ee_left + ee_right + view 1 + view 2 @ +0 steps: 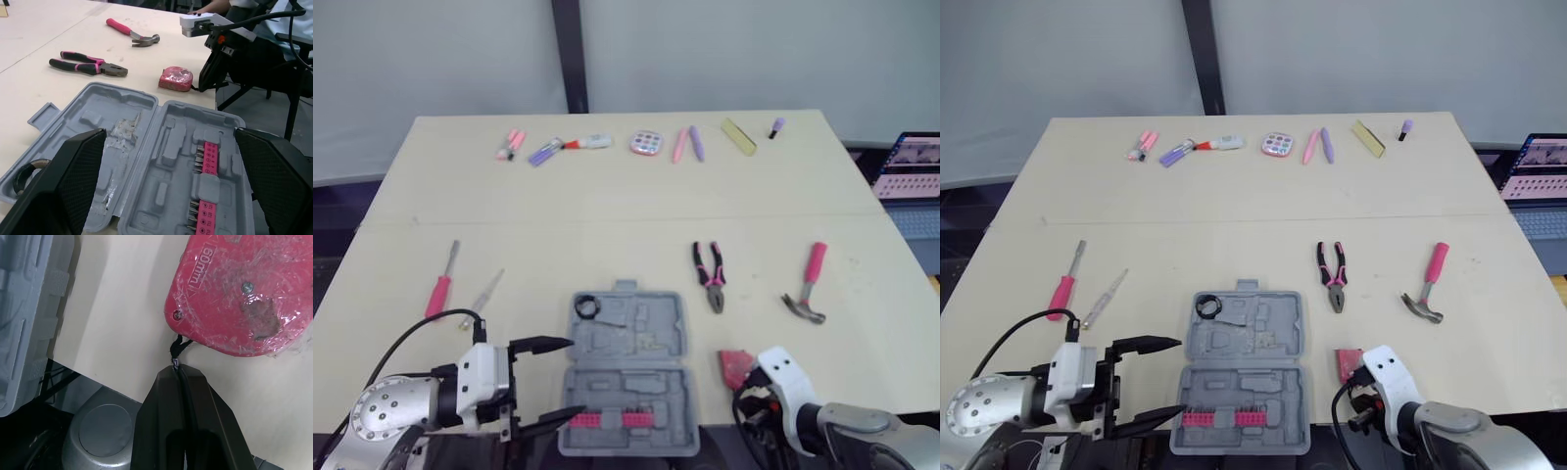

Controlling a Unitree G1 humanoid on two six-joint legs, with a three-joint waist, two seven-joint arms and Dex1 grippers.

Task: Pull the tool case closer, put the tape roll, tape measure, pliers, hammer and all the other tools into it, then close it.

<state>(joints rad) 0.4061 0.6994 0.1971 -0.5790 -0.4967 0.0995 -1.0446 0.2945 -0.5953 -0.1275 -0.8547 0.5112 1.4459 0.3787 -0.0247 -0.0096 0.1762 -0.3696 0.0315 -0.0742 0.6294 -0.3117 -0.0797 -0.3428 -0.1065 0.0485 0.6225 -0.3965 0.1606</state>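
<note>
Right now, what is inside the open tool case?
A black tape roll far-left, a pink bit strip in the near half; other slots look empty. Left fingers hide the near-left edge.

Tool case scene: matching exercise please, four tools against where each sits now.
Things:
1. tape roll
2. tape measure
3. pliers
4. hammer

Places:
A. nearest the right edge of the table
B. inside the open tool case
C. cord pinched in the right gripper
D. on the table between tool case and hammer

Pairs: 1-B, 2-C, 3-D, 4-A
</note>
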